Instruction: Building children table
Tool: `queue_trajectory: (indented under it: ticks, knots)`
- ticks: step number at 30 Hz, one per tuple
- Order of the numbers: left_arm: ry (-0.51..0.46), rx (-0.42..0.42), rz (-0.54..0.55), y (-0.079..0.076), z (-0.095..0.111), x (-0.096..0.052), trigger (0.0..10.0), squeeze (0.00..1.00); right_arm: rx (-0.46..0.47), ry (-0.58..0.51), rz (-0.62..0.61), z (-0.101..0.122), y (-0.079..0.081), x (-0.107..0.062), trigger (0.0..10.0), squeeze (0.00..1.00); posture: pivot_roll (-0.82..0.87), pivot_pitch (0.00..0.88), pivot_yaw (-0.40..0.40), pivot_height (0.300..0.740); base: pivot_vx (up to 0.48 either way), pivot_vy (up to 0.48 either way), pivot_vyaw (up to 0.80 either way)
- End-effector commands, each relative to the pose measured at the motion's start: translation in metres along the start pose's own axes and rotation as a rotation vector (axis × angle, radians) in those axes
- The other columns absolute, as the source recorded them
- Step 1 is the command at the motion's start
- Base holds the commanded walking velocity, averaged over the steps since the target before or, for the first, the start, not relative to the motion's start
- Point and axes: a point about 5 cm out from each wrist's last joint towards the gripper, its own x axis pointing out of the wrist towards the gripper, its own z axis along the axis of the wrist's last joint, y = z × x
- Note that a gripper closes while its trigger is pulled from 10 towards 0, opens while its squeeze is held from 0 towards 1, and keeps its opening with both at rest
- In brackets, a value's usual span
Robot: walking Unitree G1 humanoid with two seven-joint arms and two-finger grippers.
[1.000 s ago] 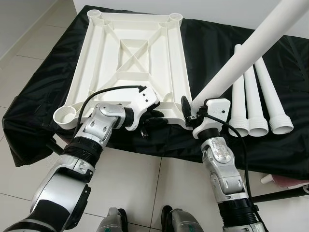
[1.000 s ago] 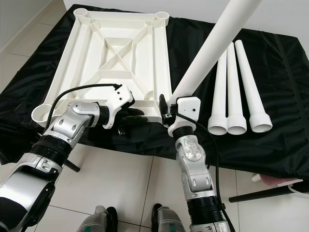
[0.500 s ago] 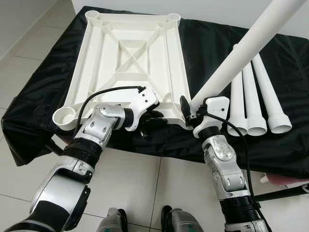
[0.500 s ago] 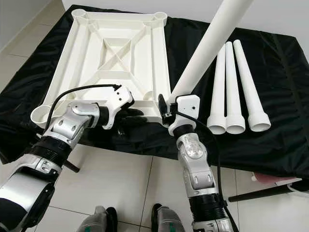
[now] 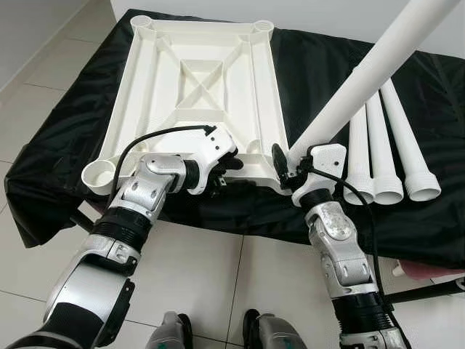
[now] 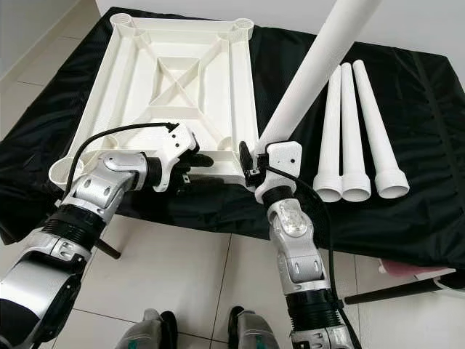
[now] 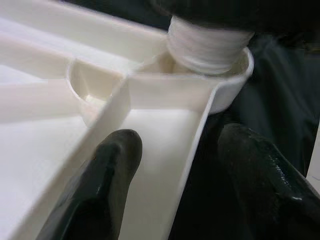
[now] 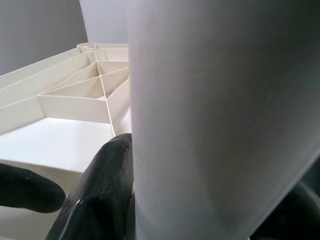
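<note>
Tabletop (image 5: 196, 80) upside down on black-draped counter (image 5: 305, 65), ribs up. Left eye: right claw (image 5: 289, 169) clamped low on leg (image 5: 363, 80) at near corner socket; left claw (image 5: 221, 171) at near rim. Left wrist: fingers (image 7: 100, 185) apart, astride rim, threaded leg end tilted at socket's mouth. Probably light, stiff, slick plastic; best gripped near base

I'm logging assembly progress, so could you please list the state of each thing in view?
Tabletop: upside down on the black cloth, ribs up.
Held leg: upright, tilted, threaded end at the mouth of the near right corner socket.
Three spare legs: lying side by side, unattached.
Right gripper: shut on the held leg.
Left gripper: open, straddling the tabletop's edge.
</note>
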Motion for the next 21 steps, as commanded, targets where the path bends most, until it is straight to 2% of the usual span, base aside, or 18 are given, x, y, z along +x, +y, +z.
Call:
queue_trajectory:
  ticks: [1, 8, 14, 21]
  knots:
    - [-0.031, 0.013, -0.033, 0.001, 0.009, -0.006, 10.0, 0.0, 0.011, 0.017, -0.006, -0.002, -0.009, 0.002, 10.0, 0.0, -0.05, 0.204, -0.015, 0.74, 0.0, 0.0, 0.0]
    - [-0.112, 0.016, -0.018, 0.008, 0.029, -0.019, 10.0, 0.0, 0.013, 0.008, 0.043, 0.005, -0.022, 0.014, 10.0, 0.0, -0.05, 0.192, -0.021, 0.74, 0.0, 0.0, 0.0]
    - [-0.132, 0.012, 0.039, 0.017, 0.035, -0.029, 10.0, 0.0, 0.009, 0.026, 0.126, 0.007, -0.029, 0.022, 10.0, 0.0, -0.04, 0.185, -0.024, 0.74, 0.0, 0.0, 0.0]
    - [-0.133, 0.005, 0.037, 0.011, 0.032, -0.031, 10.0, 0.0, 0.02, 0.042, 0.222, 0.009, -0.035, 0.026, 10.0, 0.0, -0.04, 0.172, -0.029, 0.74, 0.0, 0.0, 0.0]
